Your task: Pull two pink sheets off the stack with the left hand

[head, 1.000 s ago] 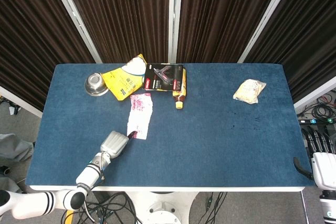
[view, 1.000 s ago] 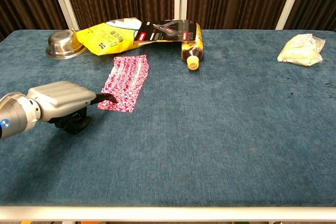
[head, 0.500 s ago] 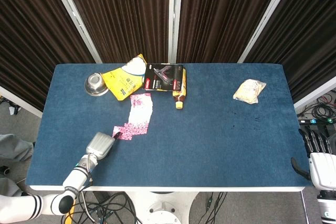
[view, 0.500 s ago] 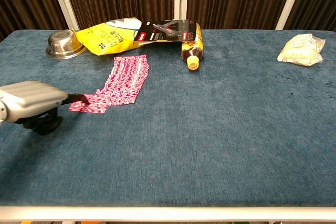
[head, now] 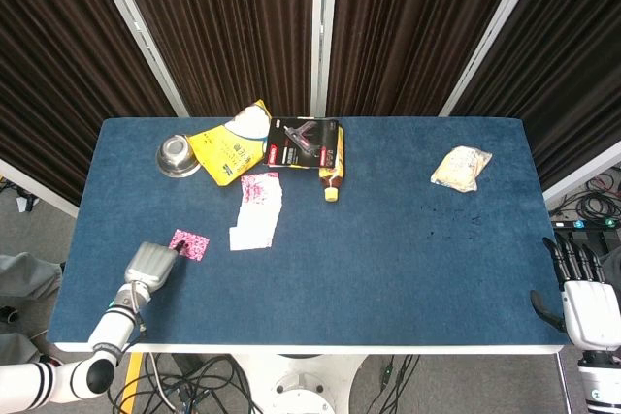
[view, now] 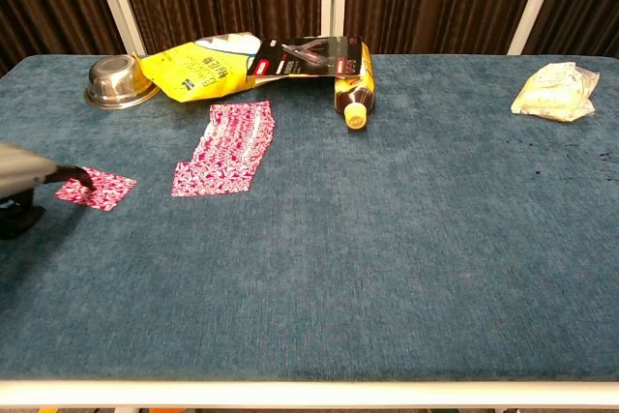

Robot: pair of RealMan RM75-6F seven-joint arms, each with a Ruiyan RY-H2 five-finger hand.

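Observation:
A single pink patterned sheet [head: 188,243] [view: 95,189] lies flat on the blue table, well left of the stack. My left hand [head: 147,264] [view: 19,177] is at the table's front left, mostly cut off in the chest view, with a dark fingertip on the sheet's left corner. The stack of pink sheets [head: 257,210] [view: 227,149] lies mid-left, below the yellow bag. My right hand [head: 582,293] hangs off the table's front right corner with its fingers apart and nothing in it; the chest view does not show it.
At the back left are a steel bowl [head: 177,154] [view: 120,80], a yellow bag [head: 231,147] [view: 193,70], a black packet [head: 306,143] [view: 308,55] and a lying bottle [head: 333,176] [view: 353,94]. A pale snack pack [head: 462,168] [view: 553,90] lies back right.
My left hand moved straight left, dragging one pink sheet off the stack. The sheet now lies apart from the stack, which stayed put.

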